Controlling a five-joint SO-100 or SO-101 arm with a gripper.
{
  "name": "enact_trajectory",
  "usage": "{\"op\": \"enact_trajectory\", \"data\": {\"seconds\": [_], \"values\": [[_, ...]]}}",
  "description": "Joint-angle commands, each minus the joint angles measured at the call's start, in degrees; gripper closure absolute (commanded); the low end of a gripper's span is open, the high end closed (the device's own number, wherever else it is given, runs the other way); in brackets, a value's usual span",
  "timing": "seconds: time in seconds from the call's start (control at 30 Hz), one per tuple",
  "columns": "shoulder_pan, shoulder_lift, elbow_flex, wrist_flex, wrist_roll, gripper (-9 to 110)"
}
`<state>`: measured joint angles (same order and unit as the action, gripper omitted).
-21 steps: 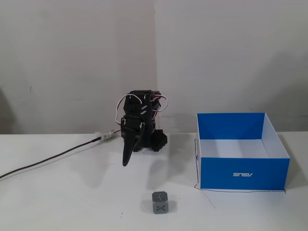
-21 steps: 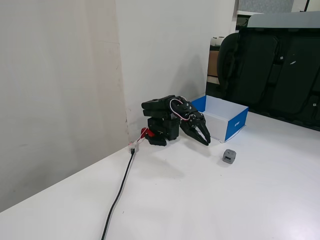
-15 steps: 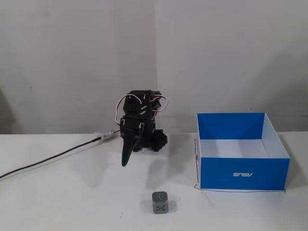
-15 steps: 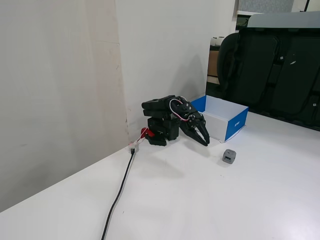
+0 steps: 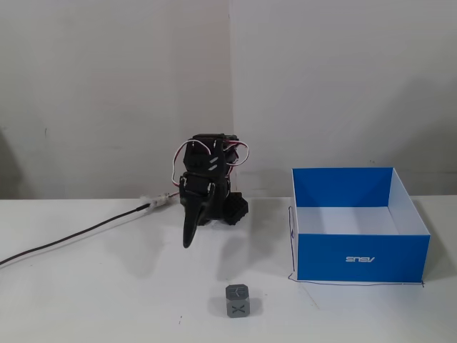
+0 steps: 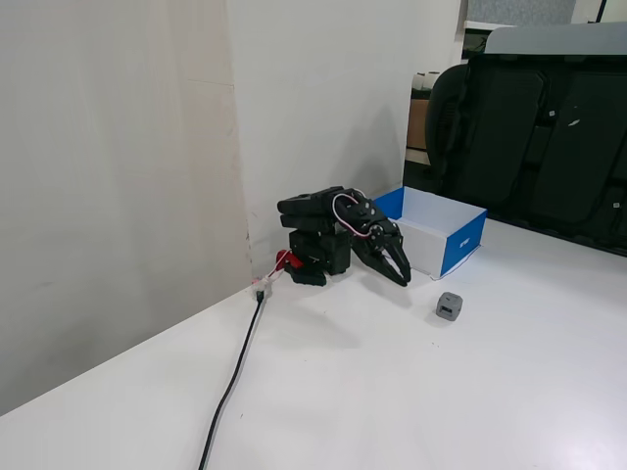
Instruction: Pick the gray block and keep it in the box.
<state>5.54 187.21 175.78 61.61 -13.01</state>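
The gray block (image 5: 238, 301) is a small cube with an X on its front face. It sits on the white table near the front edge, and also shows in the other fixed view (image 6: 450, 306). The blue box (image 5: 360, 259) stands open-topped at the right, with a white inside and an upside-down ASUS logo; it also shows in the other fixed view (image 6: 460, 250). The black arm is folded at the back. My gripper (image 5: 188, 241) points forward and slightly down, shut and empty, above the table, behind and left of the block. It also shows in the other fixed view (image 6: 402, 278).
A black cable (image 5: 86, 232) runs from the arm's base across the table to the left. White walls stand behind the arm. In a fixed view, a black office chair (image 6: 549, 137) stands beyond the table's far side.
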Motion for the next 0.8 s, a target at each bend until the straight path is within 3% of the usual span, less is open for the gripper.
{"op": "enact_trajectory", "data": {"seconds": [0.0, 0.17, 0.53, 0.77], "values": [[-0.6, 9.1, -2.9, 0.9, 0.4, 101], [-4.3, 5.9, -10.7, 4.8, 0.5, 101], [-7.8, -47.4, -40.3, 3.9, 3.3, 101], [-11.4, -55.4, -44.6, 7.3, 2.5, 101]]}}
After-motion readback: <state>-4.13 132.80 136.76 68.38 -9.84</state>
